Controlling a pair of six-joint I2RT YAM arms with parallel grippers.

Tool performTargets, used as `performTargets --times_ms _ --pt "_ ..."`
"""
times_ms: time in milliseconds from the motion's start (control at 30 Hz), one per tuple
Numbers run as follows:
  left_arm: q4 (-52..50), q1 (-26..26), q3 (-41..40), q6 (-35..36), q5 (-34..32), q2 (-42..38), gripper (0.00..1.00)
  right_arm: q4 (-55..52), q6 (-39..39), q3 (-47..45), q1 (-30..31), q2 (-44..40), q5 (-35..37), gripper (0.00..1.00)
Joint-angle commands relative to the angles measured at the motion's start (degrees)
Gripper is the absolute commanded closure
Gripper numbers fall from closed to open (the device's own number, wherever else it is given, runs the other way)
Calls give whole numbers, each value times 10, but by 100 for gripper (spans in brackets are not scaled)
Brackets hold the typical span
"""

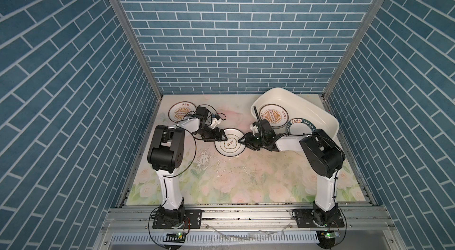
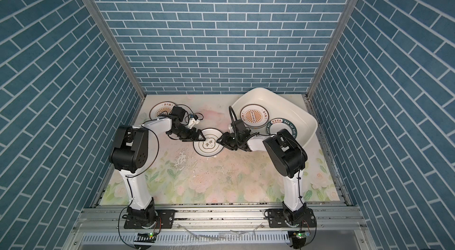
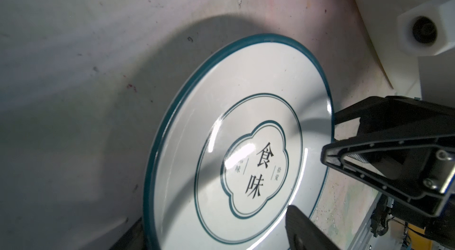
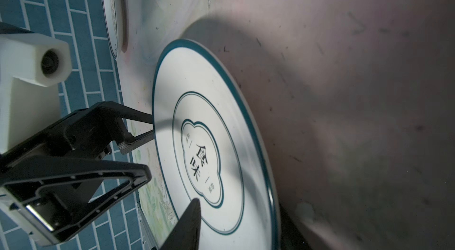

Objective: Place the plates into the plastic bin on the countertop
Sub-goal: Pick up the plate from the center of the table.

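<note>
1. Quatrefoil plate [image 1: 230, 146]: white, with a dark green rim line and a four-lobed emblem. It rests on the counter [image 1: 221, 182], mid-scene between your two arms. Both wrist views show its shadow on the surface beneath.
2. Right fingers [image 3: 398, 113]: part open around the quatrefoil plate at the rim nearer the bin, one finger over the face and one under it.
3. Left fingers [image 4: 98, 118]: parted, straddling the opposite rim. One lies over the plate's face and the other passes below. The gap is clearly wider than the rim, so they hold nothing. You cannot tell whether either finger touches the plate.
4. Plastic bin [image 1: 320, 113]: cream-white and glossy, in the far right corner of the counter, set askew to the back wall. It holds two plates.
5. Sunburst plate in the bin [image 1: 273, 116]: orange centre, lying flat on the bin floor near its left wall.
6. Green-lettered plate [image 1: 304, 125]: in the bin just beside the sunburst plate, partly hidden by your right arm.
7. Sunburst plate on the counter [image 1: 179, 113]: in the far left corner, outside the bin, partly hidden by your left arm.
8. Counter: pale floral print, with scuffed patches near the middle.
</note>
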Motion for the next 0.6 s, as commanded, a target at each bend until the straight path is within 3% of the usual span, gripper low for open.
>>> performTargets --times_ms 0,567 --pt "-14 -5 -16 -2 12 35 17 48 31 -4 3 15 -23 55" --pt "-22 -5 5 5 69 52 16 92 43 0 15 2 -45 61"
